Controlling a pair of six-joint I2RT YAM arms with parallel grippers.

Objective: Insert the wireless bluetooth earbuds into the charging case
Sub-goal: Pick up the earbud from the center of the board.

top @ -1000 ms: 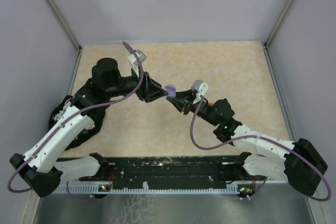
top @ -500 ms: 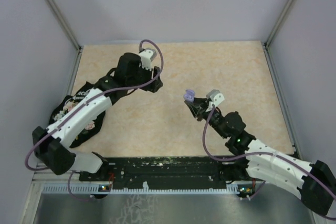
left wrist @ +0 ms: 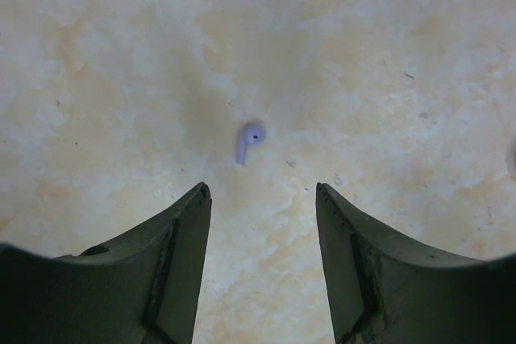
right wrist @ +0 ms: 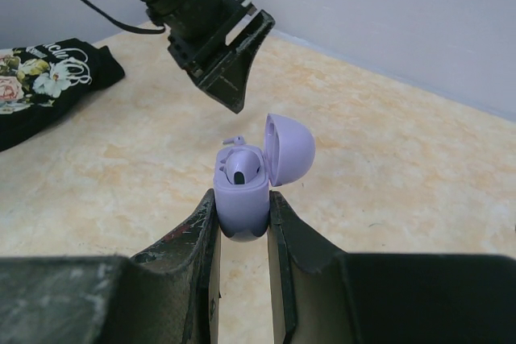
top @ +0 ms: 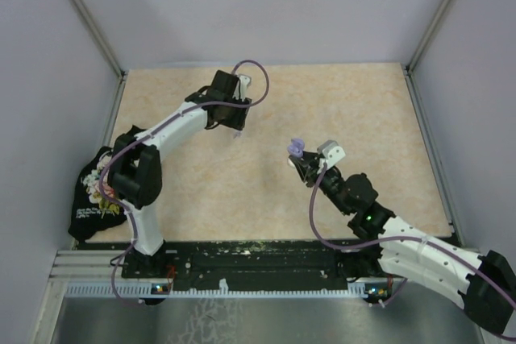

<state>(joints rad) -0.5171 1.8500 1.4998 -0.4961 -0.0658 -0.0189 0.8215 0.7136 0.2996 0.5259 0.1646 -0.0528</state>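
Note:
My right gripper [right wrist: 242,204] is shut on a lilac charging case [right wrist: 242,203], held upright above the table with its lid [right wrist: 287,149] flipped open. One lilac earbud [right wrist: 242,168] sits inside it. From above, the case [top: 296,149] shows at the tip of the right gripper [top: 301,162] near the table's middle. A second lilac earbud [left wrist: 248,139] lies loose on the table, just ahead of my left gripper [left wrist: 263,191], which hangs open above it with nothing between its fingers. In the top view that earbud [top: 236,136] is a tiny speck below the left gripper [top: 232,122].
A black cloth with a floral print [top: 93,191] lies at the table's left edge, beside the left arm's base. Grey walls close in the table on three sides. A black rail [top: 258,259] runs along the near edge.
The left arm has pulled away from the case, where both grippers met, and swung back and left over the loose earbud. The right gripper shifted slightly right, still gripping the case.

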